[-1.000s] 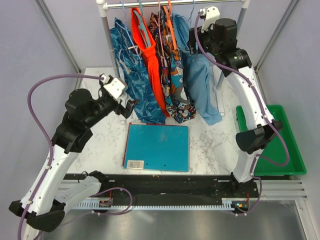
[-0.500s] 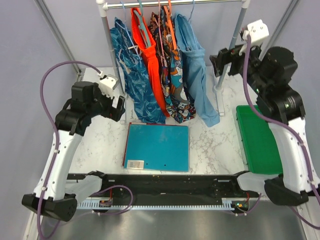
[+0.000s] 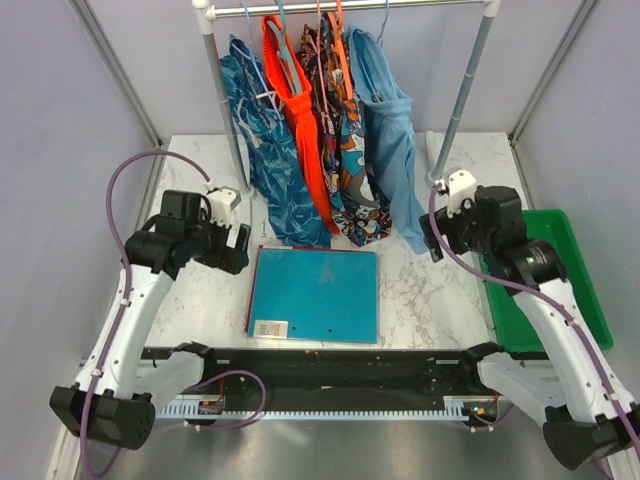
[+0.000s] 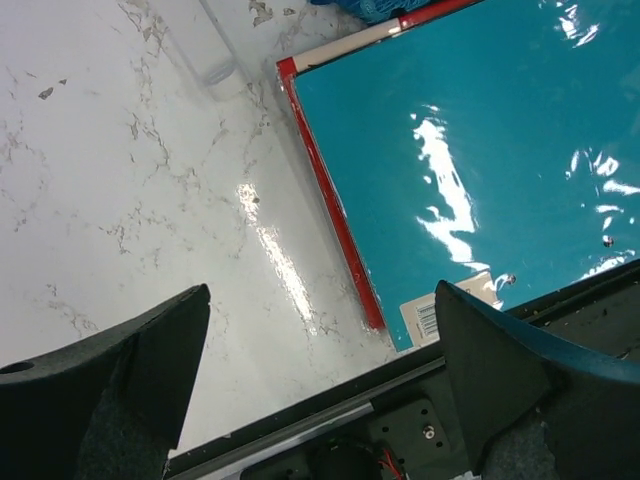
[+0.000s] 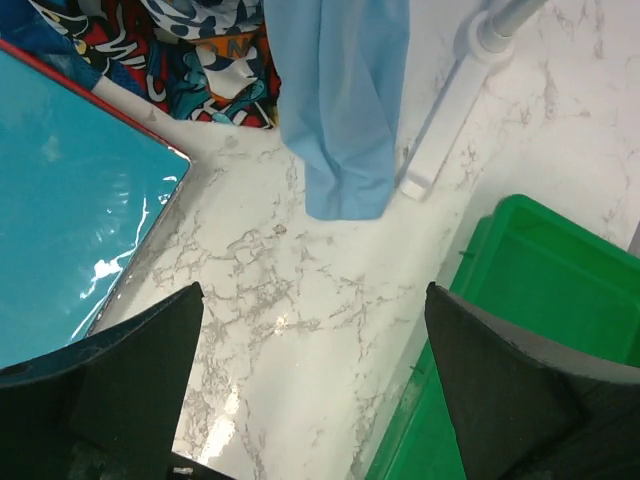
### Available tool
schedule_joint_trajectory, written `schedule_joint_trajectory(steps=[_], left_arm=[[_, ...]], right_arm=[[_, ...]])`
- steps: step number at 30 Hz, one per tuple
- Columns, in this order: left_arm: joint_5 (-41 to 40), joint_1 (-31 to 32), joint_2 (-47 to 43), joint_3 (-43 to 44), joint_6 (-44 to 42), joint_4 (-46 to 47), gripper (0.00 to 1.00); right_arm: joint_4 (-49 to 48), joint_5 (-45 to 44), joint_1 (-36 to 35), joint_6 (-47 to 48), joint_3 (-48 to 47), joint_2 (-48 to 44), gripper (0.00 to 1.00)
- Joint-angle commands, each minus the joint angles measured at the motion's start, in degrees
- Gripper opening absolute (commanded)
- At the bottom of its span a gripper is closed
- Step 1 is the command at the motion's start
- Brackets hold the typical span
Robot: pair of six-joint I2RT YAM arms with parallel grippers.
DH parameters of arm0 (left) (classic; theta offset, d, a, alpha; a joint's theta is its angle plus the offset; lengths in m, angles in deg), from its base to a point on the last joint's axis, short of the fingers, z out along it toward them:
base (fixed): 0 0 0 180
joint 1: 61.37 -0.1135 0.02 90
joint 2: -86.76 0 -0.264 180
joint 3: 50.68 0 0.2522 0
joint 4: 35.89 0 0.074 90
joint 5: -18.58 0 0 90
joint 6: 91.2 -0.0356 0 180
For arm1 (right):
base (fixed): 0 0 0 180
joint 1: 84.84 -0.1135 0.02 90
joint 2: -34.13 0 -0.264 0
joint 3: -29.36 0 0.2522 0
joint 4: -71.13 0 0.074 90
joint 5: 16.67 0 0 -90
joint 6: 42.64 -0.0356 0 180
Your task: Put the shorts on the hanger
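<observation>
- At the back of the white marble-look table (image 3: 420, 300), the plain light sky-blue fabric shorts (image 3: 392, 150) are hanging from the thin pale blue wire hanger (image 3: 384, 16) on the metal clothes rail (image 3: 430, 5). They are rightmost in the row, with their long axis vertical.
- The right gripper (image 3: 433, 232) is being held wide open and empty. It is the nearer one, with the shorts' hem ahead and to its left.
- The left gripper (image 3: 238, 248) is being held open and empty, well apart from the shorts.
- Room is being limited by the rail's upright grey pole (image 3: 462, 90) and the green plastic tray (image 3: 545, 290).
- The hanging is judged done.
</observation>
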Motion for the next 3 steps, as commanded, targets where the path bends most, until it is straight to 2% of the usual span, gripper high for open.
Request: schedule_joint_trajectory(steps=[1, 3], left_arm=[[1.39, -0.22, -4.99, -0.29, 1.61, 0.04, 0.99], [0.43, -0.22, -6.92, -0.11, 0.99, -0.49, 0.99]], right_arm=[[0.24, 0.31, 0.66, 0.12, -0.22, -7.4, 0.98], [1.12, -0.39, 0.75, 0.12, -0.48, -9.42, 0.98]])
